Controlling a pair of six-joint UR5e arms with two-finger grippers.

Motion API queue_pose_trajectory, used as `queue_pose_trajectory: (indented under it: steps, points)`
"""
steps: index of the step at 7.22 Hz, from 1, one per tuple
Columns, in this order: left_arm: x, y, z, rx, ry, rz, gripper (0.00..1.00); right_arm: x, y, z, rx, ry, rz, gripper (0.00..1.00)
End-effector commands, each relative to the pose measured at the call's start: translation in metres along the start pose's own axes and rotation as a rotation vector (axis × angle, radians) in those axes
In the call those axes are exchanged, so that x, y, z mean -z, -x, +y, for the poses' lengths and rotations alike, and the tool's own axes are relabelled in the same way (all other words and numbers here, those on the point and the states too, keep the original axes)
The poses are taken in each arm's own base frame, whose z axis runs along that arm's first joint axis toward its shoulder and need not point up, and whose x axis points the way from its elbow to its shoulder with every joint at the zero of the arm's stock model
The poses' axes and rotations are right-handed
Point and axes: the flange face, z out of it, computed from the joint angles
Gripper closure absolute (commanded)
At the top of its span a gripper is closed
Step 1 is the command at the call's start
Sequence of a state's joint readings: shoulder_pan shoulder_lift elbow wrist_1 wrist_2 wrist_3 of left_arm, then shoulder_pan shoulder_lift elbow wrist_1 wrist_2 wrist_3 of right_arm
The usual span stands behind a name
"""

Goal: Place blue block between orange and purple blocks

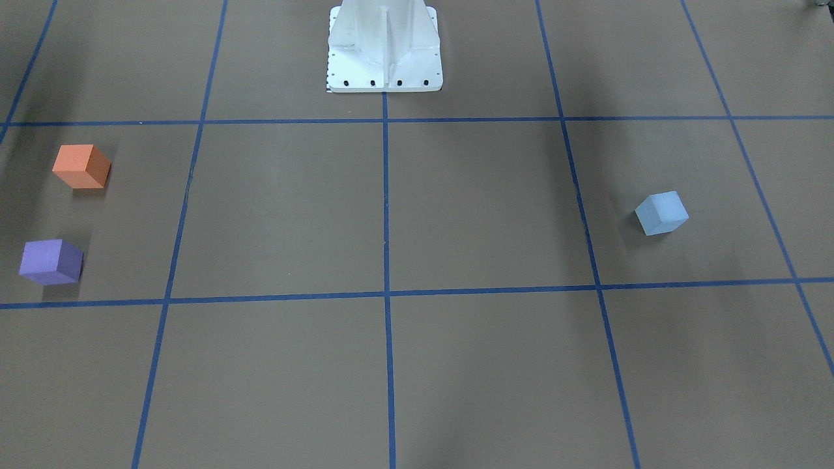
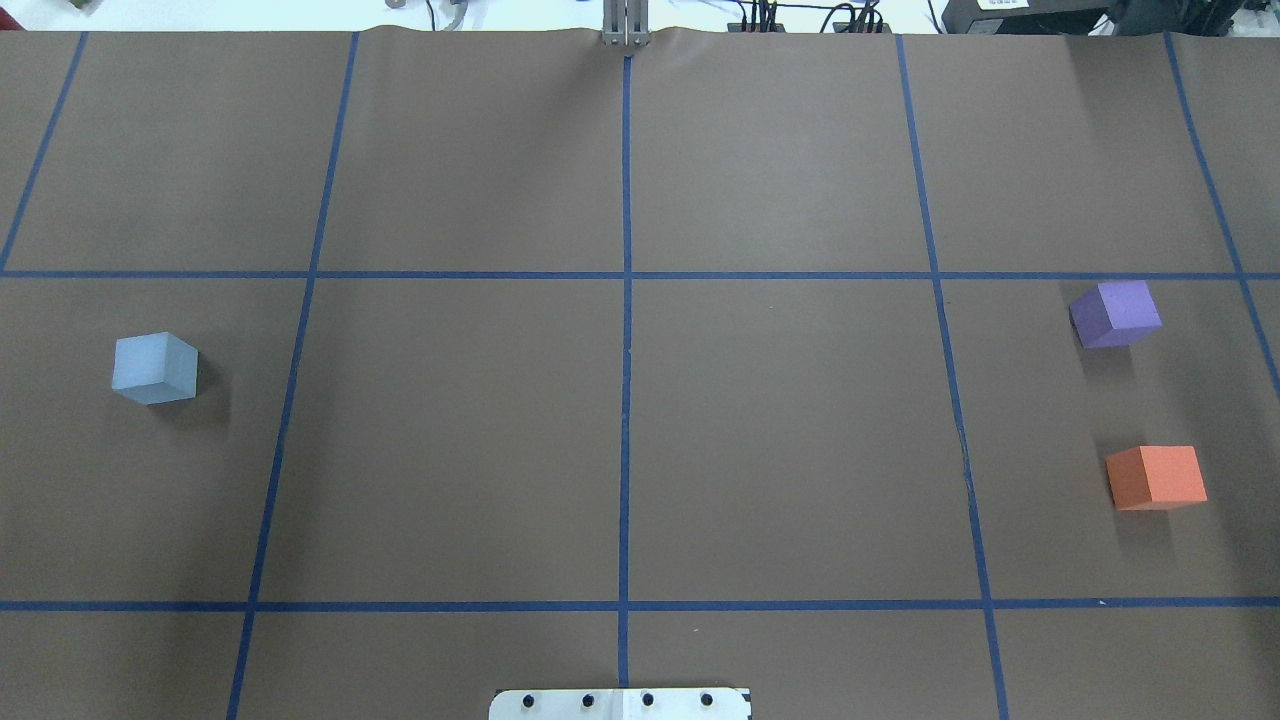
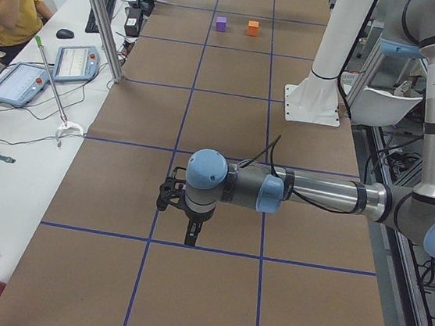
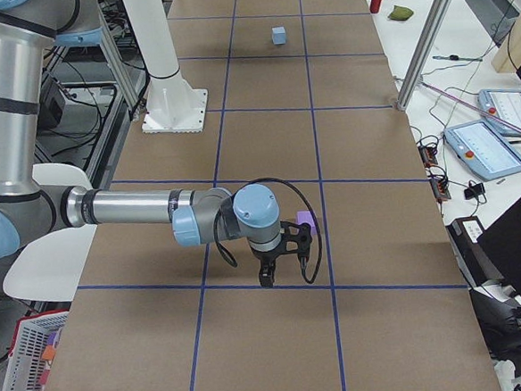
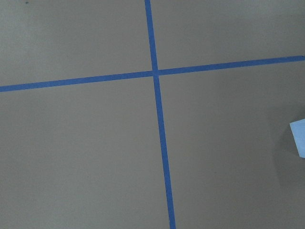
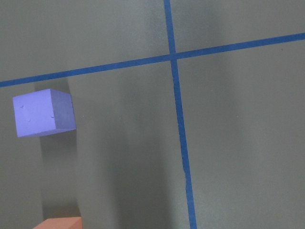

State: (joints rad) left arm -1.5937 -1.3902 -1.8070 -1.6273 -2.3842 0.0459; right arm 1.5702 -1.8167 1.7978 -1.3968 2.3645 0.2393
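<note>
On the left side of the brown table [image 2: 460, 450], the blue block [image 2: 154, 368] sat alone in the middle row of squares marked by blue tape lines [image 2: 626, 300]. It lay well apart from the other two blocks. The left gripper [image 3: 191, 237] hung over the table pointing down, and its wrist camera caught only a corner of that block at the frame's edge. I could not tell how far its jaws stood apart, but it held nothing. The white base plate [image 2: 620, 705] sat at the near middle edge. Far to the right sat the purple block [image 2: 1115, 314], with the orange block [image 2: 1156, 477] near it, closer to the robot, a gap between them. The right gripper [image 4: 266, 277] hung near the purple one; its opening I could not tell either.
</note>
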Motion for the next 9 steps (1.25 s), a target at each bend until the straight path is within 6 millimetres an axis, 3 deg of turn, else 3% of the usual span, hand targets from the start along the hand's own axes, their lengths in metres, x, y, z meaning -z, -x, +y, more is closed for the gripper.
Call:
queue_pose_trajectory:
  steps: [1, 5, 6, 7, 9]
  points:
    - [-0.004, 0.003, 0.009, -0.011, -0.001, -0.002, 0.0, 0.011, 0.011, -0.002, 0.017, -0.02, 0.0, 0.0]
    - [-0.017, 0.014, 0.015, 0.011, 0.021, 0.006, 0.0, -0.001, 0.011, 0.002, 0.012, 0.018, -0.047, 0.0]
    - [-0.022, -0.001, 0.009, -0.036, 0.015, 0.039, 0.0, -0.007, 0.016, 0.002, 0.016, 0.035, -0.059, 0.0]
    - [-0.043, -0.028, 0.0, -0.068, 0.049, 0.069, 0.0, -0.009, 0.026, 0.0, 0.028, 0.051, -0.098, 0.0]
    - [-0.08, -0.117, -0.041, 0.063, 0.102, 0.097, 0.0, -0.026, 0.054, -0.002, 0.085, 0.098, -0.113, 0.0]
